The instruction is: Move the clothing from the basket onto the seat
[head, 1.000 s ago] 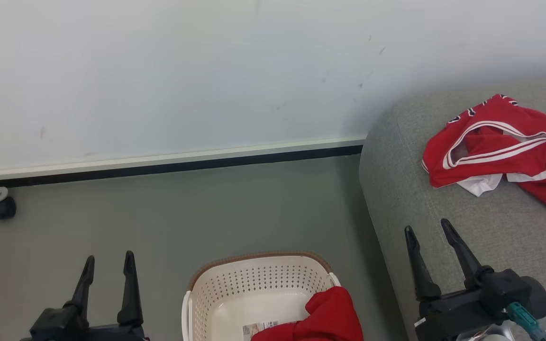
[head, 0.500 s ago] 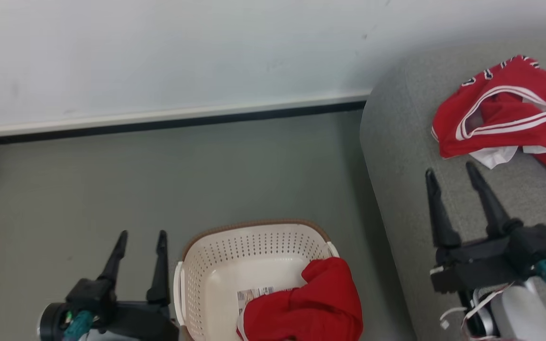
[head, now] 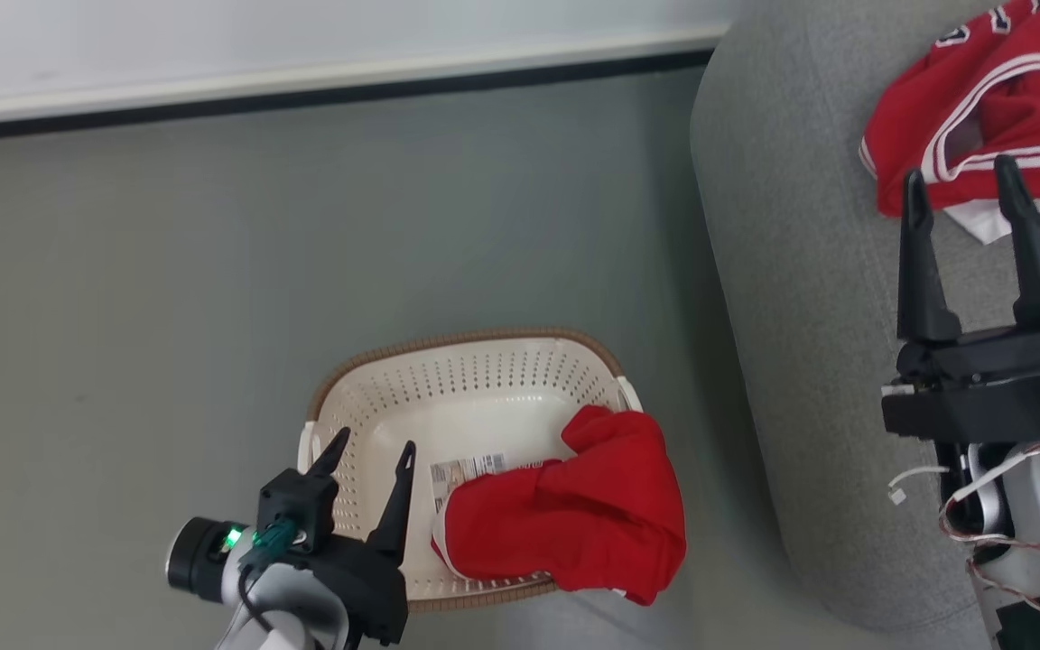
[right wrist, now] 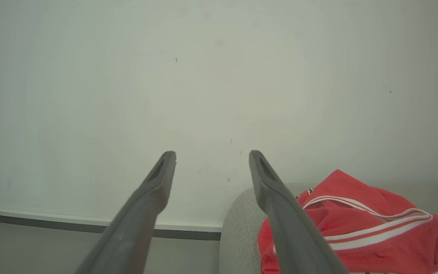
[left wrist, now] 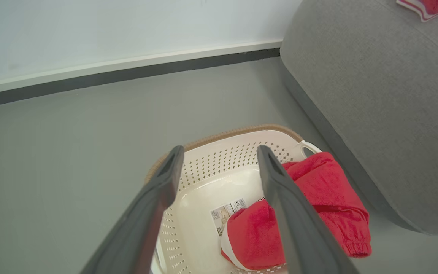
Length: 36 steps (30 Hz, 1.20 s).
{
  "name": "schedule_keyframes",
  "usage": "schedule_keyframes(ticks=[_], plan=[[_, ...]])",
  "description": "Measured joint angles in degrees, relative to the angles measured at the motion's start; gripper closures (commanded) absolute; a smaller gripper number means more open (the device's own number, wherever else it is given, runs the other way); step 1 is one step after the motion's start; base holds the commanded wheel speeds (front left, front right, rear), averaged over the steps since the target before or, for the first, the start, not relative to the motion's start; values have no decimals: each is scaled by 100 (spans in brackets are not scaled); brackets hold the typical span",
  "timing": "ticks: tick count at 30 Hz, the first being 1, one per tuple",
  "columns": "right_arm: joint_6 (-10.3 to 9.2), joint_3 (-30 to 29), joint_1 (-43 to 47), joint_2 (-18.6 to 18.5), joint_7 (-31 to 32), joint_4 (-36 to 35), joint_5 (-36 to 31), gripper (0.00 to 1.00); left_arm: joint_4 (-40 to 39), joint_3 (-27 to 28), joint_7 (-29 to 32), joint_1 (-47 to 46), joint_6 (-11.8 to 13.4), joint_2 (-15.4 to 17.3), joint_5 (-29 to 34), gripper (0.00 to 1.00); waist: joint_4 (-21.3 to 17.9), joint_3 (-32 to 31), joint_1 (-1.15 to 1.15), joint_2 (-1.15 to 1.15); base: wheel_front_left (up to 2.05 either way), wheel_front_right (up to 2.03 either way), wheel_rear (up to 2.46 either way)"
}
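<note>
Left wrist view: left claw (left wrist: pixel 219 151) spread and empty, red garment (left wrist: pixel 329 198) likely soft and light, best pinched mid-bunch

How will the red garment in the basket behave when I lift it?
Likely floppy: the red garment lies crumpled, one end draped over the basket rim, so it should sag from a pinch. Probably light, being soft cloth. The draped end may drag on the rim.
</note>
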Motion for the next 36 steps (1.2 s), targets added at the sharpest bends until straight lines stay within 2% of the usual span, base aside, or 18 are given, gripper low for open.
schedule_keyframes(ticks=[16,29,36], plan=[[-78,4,-804,-18,0,-654,-87,0,1245,-835,610,-1248,-302,-229,614,0,-179,1360,0,0,0,0,0],[-101,186,-1497,67,1,-1181,-282,0,2001,-869,965,-2222,-402,-264,678,0,-322,2474,0,0,0,0,0],[-102,260,-1822,105,1,-1236,-339,0,2381,-851,1055,-2676,-443,-258,721,0,-430,3039,0,0,0,0,0]])
